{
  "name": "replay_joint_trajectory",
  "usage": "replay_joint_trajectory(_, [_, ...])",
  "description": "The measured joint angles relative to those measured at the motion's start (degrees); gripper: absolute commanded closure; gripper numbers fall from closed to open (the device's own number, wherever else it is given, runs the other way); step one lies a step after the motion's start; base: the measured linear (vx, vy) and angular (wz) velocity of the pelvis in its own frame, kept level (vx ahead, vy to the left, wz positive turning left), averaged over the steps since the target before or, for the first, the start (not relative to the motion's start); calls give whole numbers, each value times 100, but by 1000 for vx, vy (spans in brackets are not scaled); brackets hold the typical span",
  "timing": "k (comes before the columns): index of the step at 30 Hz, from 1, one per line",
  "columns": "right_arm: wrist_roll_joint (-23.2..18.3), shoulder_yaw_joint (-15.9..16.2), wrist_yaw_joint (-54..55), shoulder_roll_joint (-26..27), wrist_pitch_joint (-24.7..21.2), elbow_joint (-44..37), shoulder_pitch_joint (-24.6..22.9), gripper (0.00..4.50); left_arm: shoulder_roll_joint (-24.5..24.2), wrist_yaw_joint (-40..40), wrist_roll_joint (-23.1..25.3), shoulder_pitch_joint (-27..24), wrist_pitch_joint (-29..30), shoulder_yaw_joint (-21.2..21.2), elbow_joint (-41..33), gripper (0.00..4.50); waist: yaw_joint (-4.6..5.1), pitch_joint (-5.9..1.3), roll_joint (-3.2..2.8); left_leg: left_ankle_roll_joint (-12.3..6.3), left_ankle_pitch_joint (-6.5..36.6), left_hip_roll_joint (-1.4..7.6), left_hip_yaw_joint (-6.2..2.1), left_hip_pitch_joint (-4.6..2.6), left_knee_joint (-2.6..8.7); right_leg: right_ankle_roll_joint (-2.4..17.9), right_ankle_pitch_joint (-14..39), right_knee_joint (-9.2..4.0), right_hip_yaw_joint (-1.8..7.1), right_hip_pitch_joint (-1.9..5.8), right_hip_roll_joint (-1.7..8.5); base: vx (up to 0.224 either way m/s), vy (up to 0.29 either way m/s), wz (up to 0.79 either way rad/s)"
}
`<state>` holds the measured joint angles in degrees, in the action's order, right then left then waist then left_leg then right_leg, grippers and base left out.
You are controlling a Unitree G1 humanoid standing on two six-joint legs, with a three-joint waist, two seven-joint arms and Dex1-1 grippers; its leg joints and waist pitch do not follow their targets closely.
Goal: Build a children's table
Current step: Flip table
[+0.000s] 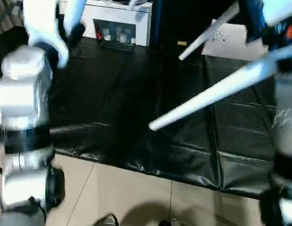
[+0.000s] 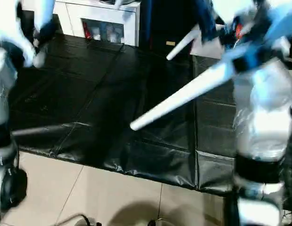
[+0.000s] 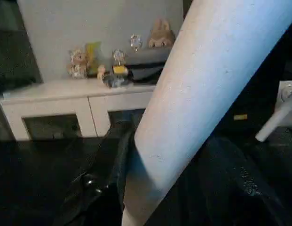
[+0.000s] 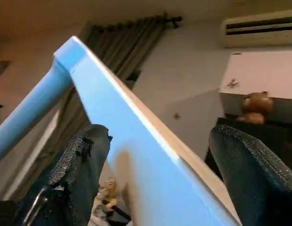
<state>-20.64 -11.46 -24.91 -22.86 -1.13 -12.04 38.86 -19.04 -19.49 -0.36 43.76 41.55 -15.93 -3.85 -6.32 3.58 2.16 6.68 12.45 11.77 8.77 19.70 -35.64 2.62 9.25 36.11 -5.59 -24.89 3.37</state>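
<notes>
Two smooth, tapered white plastic legs (image 1: 216, 92) jut over the glossy, creased black mat (image 1: 136, 117) from the table held aloft. The left end effector (image 3: 131, 188) grasps a third round leg (image 3: 202, 89); the right end effector (image 4: 155, 174) straddles the flat tabletop edge (image 4: 136, 136), its two textured black fingers (image 4: 75, 174) on either side.

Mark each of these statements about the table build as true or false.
1. A fitted leg sticks out above the black mat. True.
2. The table top lies flat on the mat. False: it is held up, its edge between the right tool's fingers.
3. A white cabinet stands beyond the mat. True.
4. The left tool is empty. False: it holds another leg.
</notes>
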Motion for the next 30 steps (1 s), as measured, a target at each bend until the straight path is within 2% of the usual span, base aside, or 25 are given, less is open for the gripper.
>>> replay_joint_trajectory(3, [-243, 0, -278, -105, -134, 175, 198, 78, 117, 92, -68, -317, 281, -78, -382, 263, 2, -25, 42, 0, 0, 4, -6, 12, -2, 0, 0, -5, -9, -2, -1, 0, 0, 0])
replay_joint_trajectory(6, [-341, 47, -575, -180, -151, 371, 421, 78, 275, 191, -122, -666, 513, -130, -755, 263, 1, -29, 52, -7, 1, 7, -12, 33, -14, 0, 0, -16, -15, -3, -1, 0, 0, 0])
replay_joint_trajectory(10, [-339, 181, -797, -210, -121, 633, 646, 78, 402, 226, -234, -1052, 585, -109, -900, 263, -23, -20, 96, -14, -3, 12, -19, 54, -18, 0, 0, -17, -24, -8, -1, 0, 0, 0])
replay_joint_trajectory(15, [-319, 337, -1038, -251, -58, 829, 808, 78, 409, 197, -254, -1249, 543, -45, -900, 263, -20, -1, 151, -26, -10, 15, -32, 80, -27, 0, -2, -25, -31, -14, -1, 0, 0, 0])
replay_joint_trajectory(18, [-145, 595, -1229, -254, 45, 864, 868, 78, 390, 149, -293, -1277, 460, -14, -900, 263, -18, 9, 176, -51, -25, 16, -35, 84, -27, 1, -3, -26, -34, -13, -1, 0, 0, 0])
replay_joint_trajectory(23, [181, 974, -1312, -219, 280, 789, 688, 78, 356, 112, -334, -1321, 372, 20, -900, 263, -15, 10, 179, -52, -26, 16, -38, 88, -25, 3, -4, -32, -32, -11, -1, 0, 0, 0])
replay_joint_trajectory(25, [247, 1100, -1309, -124, 306, 599, 452, 78, 348, 99, -347, -1396, 286, 46, -900, 263, -8, 10, 180, -52, -26, 16, -38, 88, -24, 3, -4, -33, -32, -11, -1, 0, 0, 0])
replay_joint_trajectory(28, [339, 1457, -1324, 19, 308, 366, 113, 78, 345, 98, -373, -1458, 196, 85, -900, 263, -1, 10, 180, -52, -27, 18, -38, 85, -25, 2, -5, -29, -32, -10, -2, 0, 0, 0])
replay_joint_trajectory(30, [353, 1550, -1308, 72, 290, 204, -82, 78, 336, 90, -385, -1508, 135, 106, -900, 263, -3, 6, 187, -51, -28, 19, -39, 79, -23, 1, -5, -31, -32, -4, -2, 0, 0, 0])
